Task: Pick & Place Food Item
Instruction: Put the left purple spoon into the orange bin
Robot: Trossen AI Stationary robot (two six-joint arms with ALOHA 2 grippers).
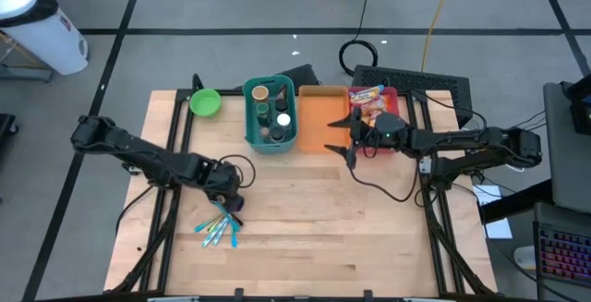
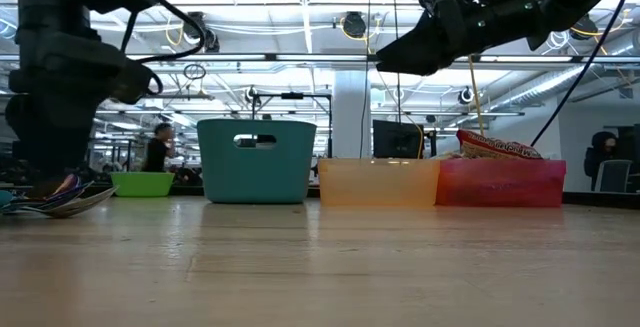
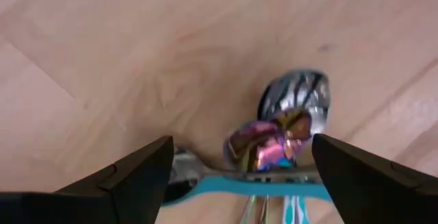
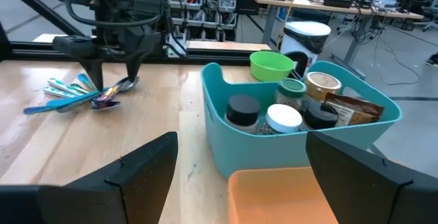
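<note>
Food packets (image 1: 367,101) are lying in the red bin (image 1: 392,94), which is standing at the table's far edge toward the far right corner, touching the orange bin (image 1: 321,117) beside it. In the low view one packet (image 2: 497,147) is sticking up above the red bin's rim.

Right gripper (image 1: 349,133) is hanging over the orange bin's near right part, well above it, just beside the red bin. Its jaws are standing wide open and are holding nothing; in the right wrist view both fingers (image 4: 137,176) are showing far apart with only the bins between them.

Teal bin (image 1: 270,113) is sitting left of the orange bin at the far edge, holding jars with black, white and tan lids (image 4: 282,117) and a brown packet (image 4: 356,109). A green bowl (image 1: 205,102) is resting left of it, near the far left corner.

Left gripper (image 1: 228,196) is positioned low over the table's left half, toward the near edge, directly above a bunch of spoons (image 1: 219,228) with blue handles. Its jaws are open wide, one finger (image 3: 133,176) on each side of the spoon bowls (image 3: 287,125). Whether the fingertips are touching the spoons cannot be told.
</note>
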